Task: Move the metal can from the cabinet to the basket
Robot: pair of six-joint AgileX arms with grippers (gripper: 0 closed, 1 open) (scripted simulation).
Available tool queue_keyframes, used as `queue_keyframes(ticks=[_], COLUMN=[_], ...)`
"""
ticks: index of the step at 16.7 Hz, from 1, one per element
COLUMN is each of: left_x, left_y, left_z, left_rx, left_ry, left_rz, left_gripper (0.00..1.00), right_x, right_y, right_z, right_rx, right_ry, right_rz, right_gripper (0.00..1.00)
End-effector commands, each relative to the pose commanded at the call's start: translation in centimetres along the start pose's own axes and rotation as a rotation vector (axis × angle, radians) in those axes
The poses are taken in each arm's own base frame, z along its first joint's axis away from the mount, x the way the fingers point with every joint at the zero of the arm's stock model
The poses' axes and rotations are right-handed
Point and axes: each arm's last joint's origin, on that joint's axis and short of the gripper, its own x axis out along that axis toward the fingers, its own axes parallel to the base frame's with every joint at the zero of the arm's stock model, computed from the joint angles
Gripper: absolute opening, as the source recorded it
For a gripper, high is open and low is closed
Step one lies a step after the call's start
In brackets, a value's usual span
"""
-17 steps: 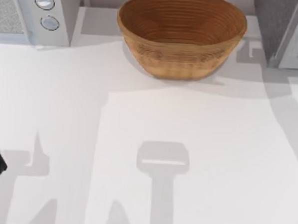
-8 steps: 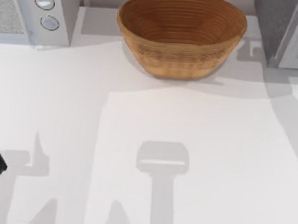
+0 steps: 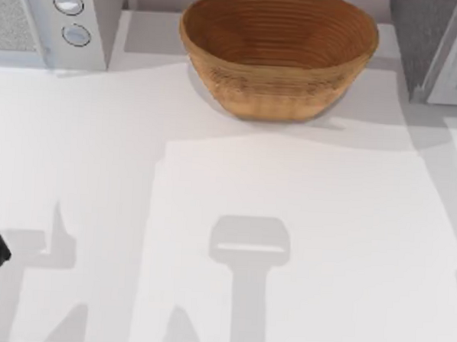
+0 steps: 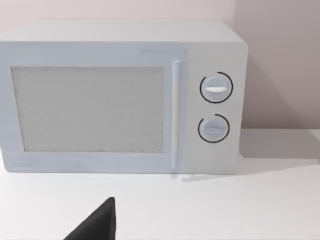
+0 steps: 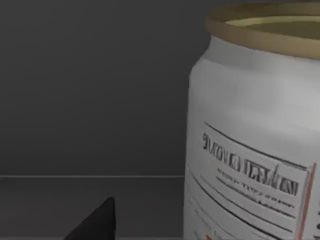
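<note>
Close-up: metal can (image 5: pixel 255 130) upright, seemingly in dark cabinet interior, just beside right tool; tool state unclear.

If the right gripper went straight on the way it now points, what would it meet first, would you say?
Probably the metal can, upright and close ahead, slightly off to one side; otherwise the dark wall behind it.

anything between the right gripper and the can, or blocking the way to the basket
Nothing visible. In the right wrist view the can stands upright close ahead in the dark cabinet, nothing before it. The table between cabinet and basket is bare.
</note>
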Motion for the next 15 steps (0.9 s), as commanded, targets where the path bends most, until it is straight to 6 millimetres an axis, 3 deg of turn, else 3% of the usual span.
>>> queue_keyframes(ticks=[5,15], left_x=[0.0,0.0], left_y=[0.0,0.0], left_z=[0.0,0.0], left_rx=[0.0,0.0], left_ry=[0.0,0.0], left_rz=[0.0,0.0], left_gripper=[1.0,1.0], right_x=[0.38,0.38], right_y=[-0.07,-0.07], right_z=[0.04,0.04], right_rx=[0.0,0.0], right_ry=[-0.003,-0.003], right_rz=[0.0,0.0], right_gripper=[1.0,0.25])
